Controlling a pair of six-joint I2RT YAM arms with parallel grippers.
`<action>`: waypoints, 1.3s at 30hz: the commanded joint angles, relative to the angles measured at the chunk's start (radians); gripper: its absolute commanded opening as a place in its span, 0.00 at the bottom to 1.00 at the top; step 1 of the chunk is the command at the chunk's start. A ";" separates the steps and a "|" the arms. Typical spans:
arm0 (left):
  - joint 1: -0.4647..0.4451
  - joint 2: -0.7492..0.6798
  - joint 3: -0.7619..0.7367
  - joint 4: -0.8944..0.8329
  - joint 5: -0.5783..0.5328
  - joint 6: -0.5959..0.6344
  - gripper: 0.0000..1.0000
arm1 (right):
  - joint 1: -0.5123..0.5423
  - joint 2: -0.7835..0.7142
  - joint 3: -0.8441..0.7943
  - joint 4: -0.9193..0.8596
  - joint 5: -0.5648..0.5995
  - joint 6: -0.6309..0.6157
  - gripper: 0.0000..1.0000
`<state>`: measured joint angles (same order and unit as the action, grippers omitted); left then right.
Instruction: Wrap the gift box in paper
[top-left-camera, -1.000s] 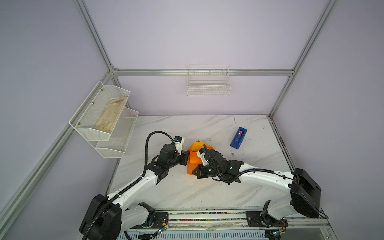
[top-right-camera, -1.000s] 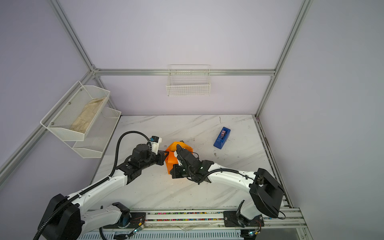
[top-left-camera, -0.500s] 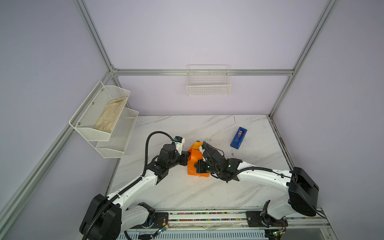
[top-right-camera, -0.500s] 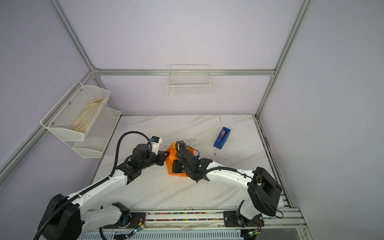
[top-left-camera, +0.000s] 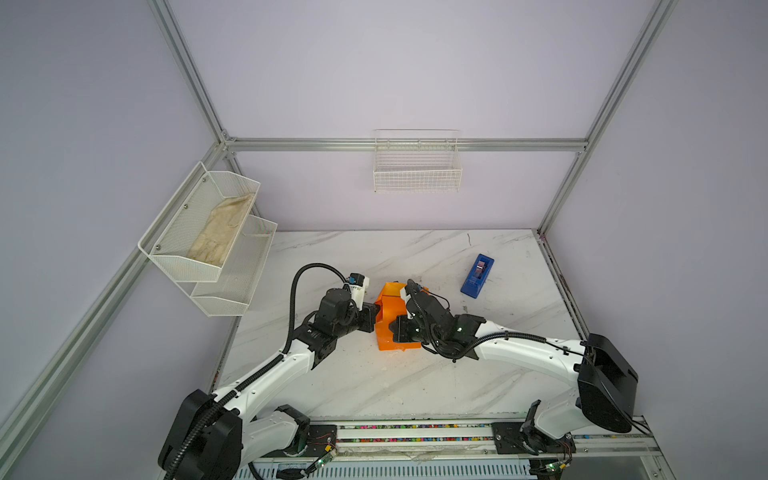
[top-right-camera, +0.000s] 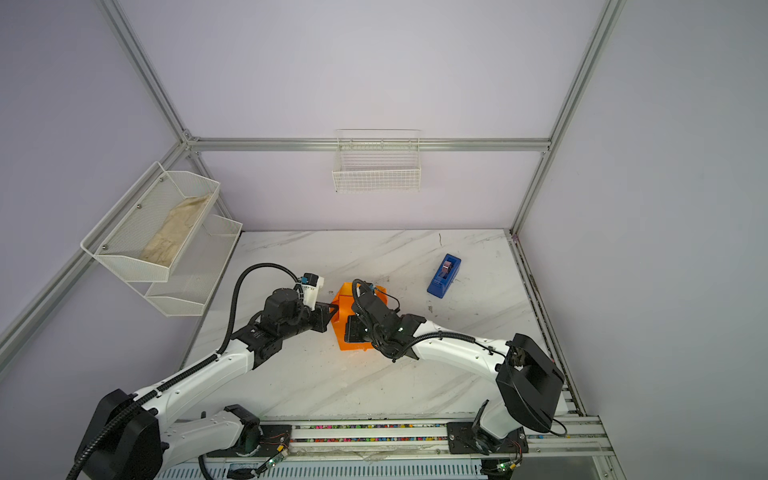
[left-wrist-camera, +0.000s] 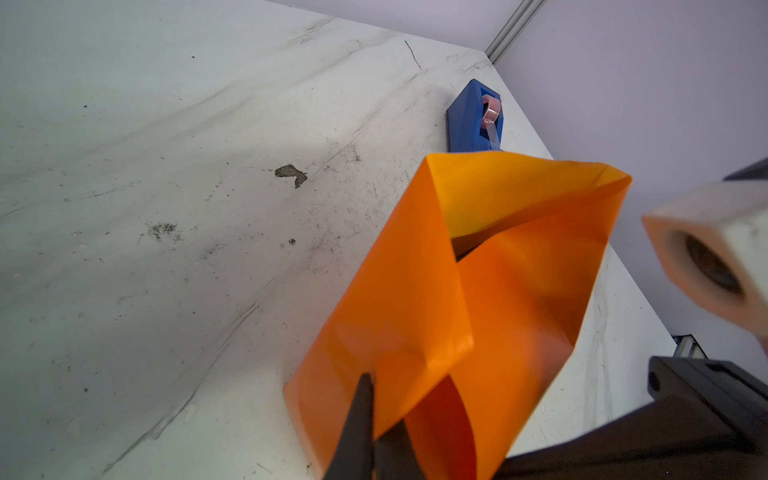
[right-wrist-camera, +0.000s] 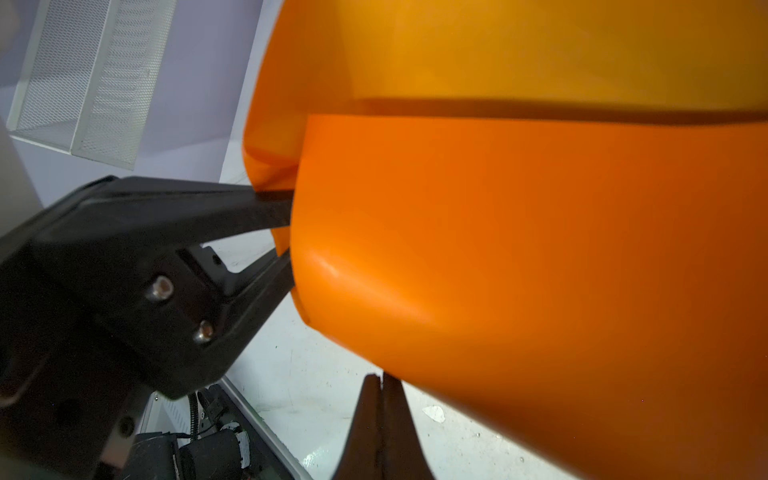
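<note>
Paper (top-left-camera: 388, 320) folded round hidden gift box. My left fingers (right-wrist-camera: 266, 212) clenched on fold; right fingers (right-wrist-camera: 370, 415) clenched, empty. Risk: untaped flap springs open if pinch slips.

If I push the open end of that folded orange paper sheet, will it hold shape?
Probably not: the folded orange paper sheet stands as thin flaps around a hollow end. Sharp creases suggest folds would stay. It may slide on the smooth marble table.
</note>
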<state>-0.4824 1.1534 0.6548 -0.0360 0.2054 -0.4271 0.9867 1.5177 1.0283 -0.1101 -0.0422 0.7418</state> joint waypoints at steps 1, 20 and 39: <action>0.002 -0.034 0.045 0.012 0.029 0.004 0.01 | -0.015 -0.018 0.025 -0.003 0.019 -0.018 0.00; 0.002 -0.035 0.051 0.013 0.031 0.005 0.00 | -0.029 -0.041 -0.001 0.008 0.000 -0.001 0.00; 0.002 -0.026 0.051 0.027 0.055 0.007 0.01 | -0.098 0.106 0.086 -0.033 0.016 0.000 0.00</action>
<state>-0.4816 1.1431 0.6548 -0.0475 0.2310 -0.4267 0.8974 1.5955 1.0992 -0.0975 -0.0406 0.7490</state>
